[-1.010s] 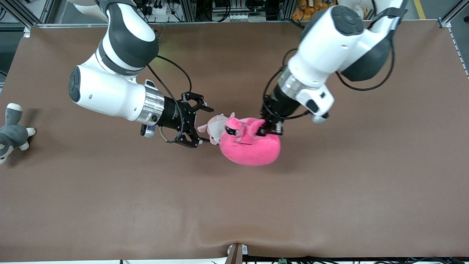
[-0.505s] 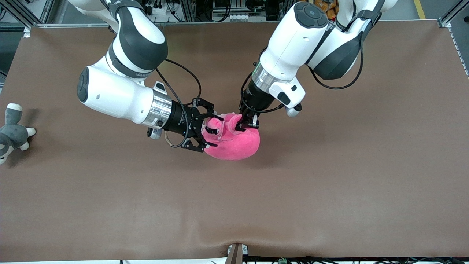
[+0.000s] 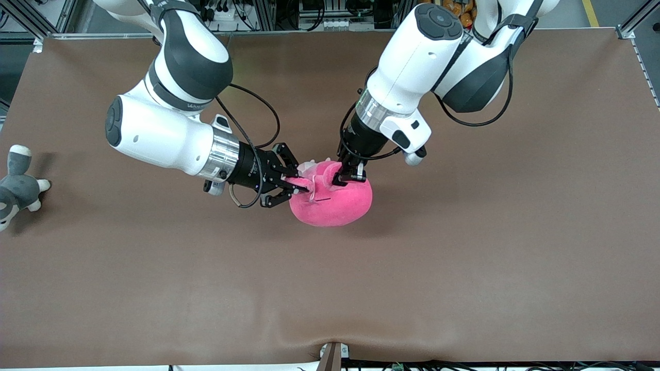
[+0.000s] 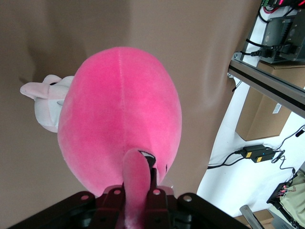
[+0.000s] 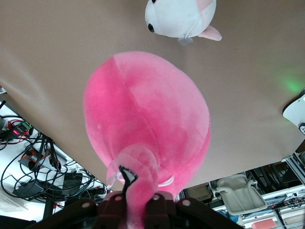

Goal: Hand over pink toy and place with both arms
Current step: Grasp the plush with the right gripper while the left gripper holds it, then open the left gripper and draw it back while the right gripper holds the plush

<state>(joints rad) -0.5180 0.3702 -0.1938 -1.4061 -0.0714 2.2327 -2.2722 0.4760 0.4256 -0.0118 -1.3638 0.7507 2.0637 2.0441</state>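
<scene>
The hot-pink round pink toy (image 3: pixel 332 203) hangs over the middle of the table, held between both arms. My left gripper (image 3: pixel 345 178) is shut on a pink flap at the toy's top. My right gripper (image 3: pixel 301 186) is shut on another flap at the side toward the right arm's end. The left wrist view shows the pink toy (image 4: pixel 119 124) hanging from the left gripper (image 4: pixel 138 202), a strip of plush pinched between its fingers. In the right wrist view the pink toy (image 5: pixel 147 119) hangs the same way from the right gripper (image 5: pixel 138 202).
A small pale pink-and-white puppy plush (image 3: pixel 308 166) lies on the brown table under the toy, mostly hidden; it shows as the puppy plush (image 5: pixel 178 16) in the right wrist view. A grey-and-white plush animal (image 3: pixel 15 185) lies at the right arm's end of the table.
The left arm carried the pink toy toward the right gripper. The right gripper, open a second ago, moved onto the toy and shut on its flap. The puppy plush is now mostly covered.
</scene>
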